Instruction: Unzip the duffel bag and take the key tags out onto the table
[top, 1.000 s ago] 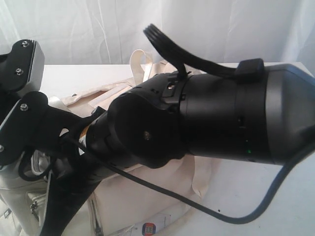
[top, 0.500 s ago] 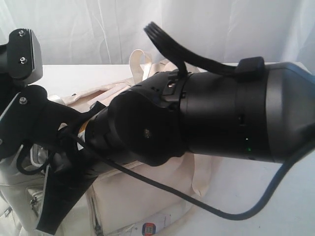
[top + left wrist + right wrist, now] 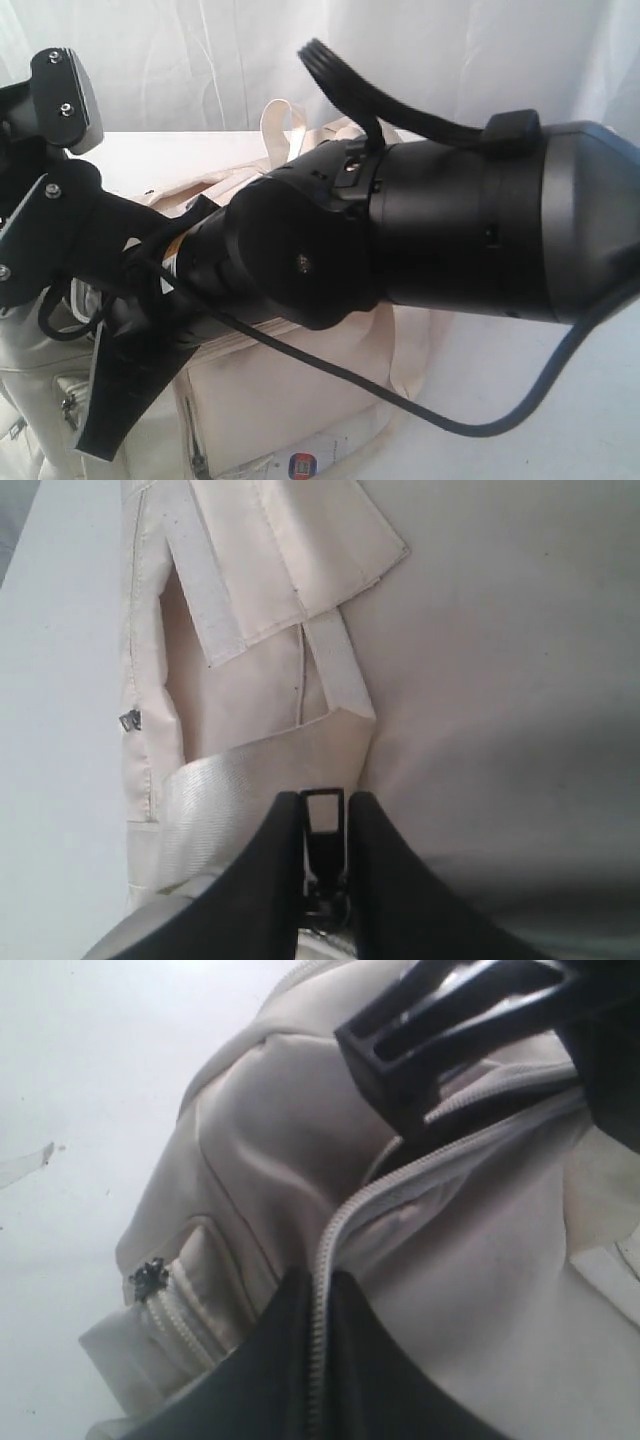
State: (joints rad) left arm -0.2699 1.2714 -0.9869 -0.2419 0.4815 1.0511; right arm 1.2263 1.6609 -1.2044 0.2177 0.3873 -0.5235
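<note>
- The bag (image 3: 290, 390) lay on the white table (image 3: 560, 420), filling the left and middle of the exterior view, with a paper label (image 3: 300, 465) at its near lower edge.
- Its main zipper (image 3: 350, 1210) was parted along 1 stretch, showing a dark slit (image 3: 480, 1110) between the 2 rows of teeth. Nothing inside the slit could be made out.
- From the end of the slit down to the right gripper (image 3: 318, 1280), the teeth were closed.
- A side pocket (image 3: 190, 1310) was zipped, its small dark pull (image 3: 150, 1278) at the end of the track.
- The left arm (image 3: 60, 220) came in from the left edge of the exterior view and angled down over the bag.
- The left gripper (image 3: 322, 805) had its 2 black fingers (image 3: 265, 880) drawn together, clamped on the dark zipper pull (image 3: 322, 818), just beside a shiny strap (image 3: 250, 770).
- The right arm (image 3: 450, 240) stretched across from the right, close to the exterior camera, and covered most of the bag.
- The right gripper's fingers were pressed together on the closed part of the main zipper, with the line of teeth running between them.
</note>
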